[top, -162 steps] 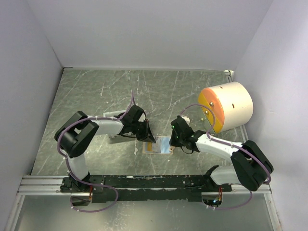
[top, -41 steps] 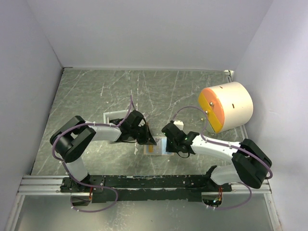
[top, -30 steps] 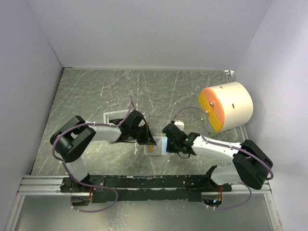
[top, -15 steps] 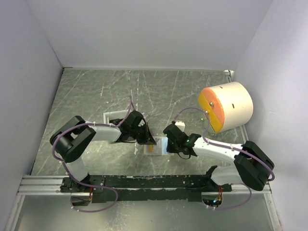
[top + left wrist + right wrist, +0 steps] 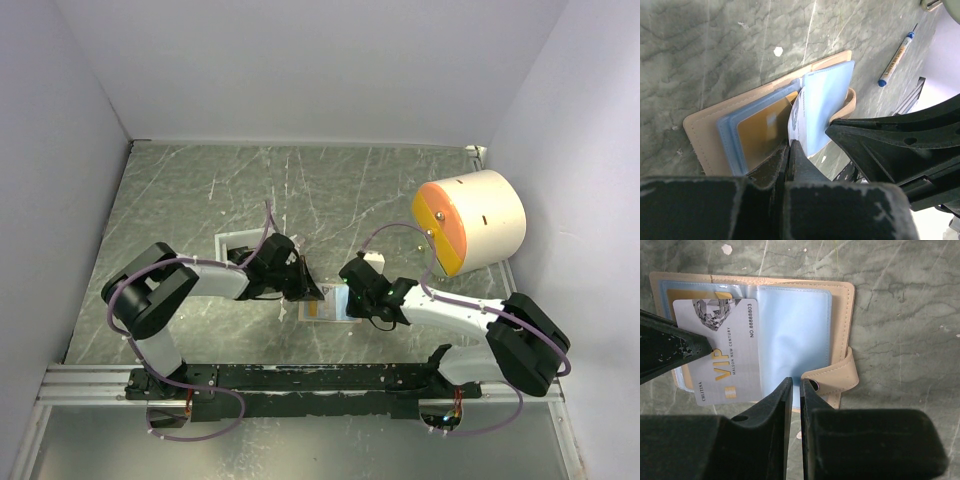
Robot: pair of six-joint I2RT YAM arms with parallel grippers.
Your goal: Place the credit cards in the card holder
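A: What is new at the claws?

B: The left claw point(image 5: 790, 147) is much as it was a second ago, jaws pressed together on the left edge of the white card point(image 5: 725, 355). The right claw point(image 5: 796, 385) is the one that has moved. Some seconds back it hung at 3 o'clock of the holder point(image 5: 842, 315), clear of it. Now it sits on the holder's 6 o'clock edge in its own view, jaws all but together. It appears to pinch the clear blue leaf, which stands raised in the left wrist view.

A: What does that mean for the task?

B: Probably a pocket is being held open so the white card can slide in. The card is not in yet: it lies askew over the left page, its lower end past the rim.

A: And where is the holder?

B: It lies open on the table between the two claws, a little below the middle of the table in the top view.

A: The count?

B: Two cards show: the white card and a gold card point(image 5: 760, 135) already in a pocket beneath it. There is one holder. One pen point(image 5: 896, 55) lies at 2 o'clock of the holder, well apart. One tray point(image 5: 232, 243) sits at 10 o'clock of the left claw, and one drum point(image 5: 485, 215) at 2 o'clock of the right claw. No other cards show.
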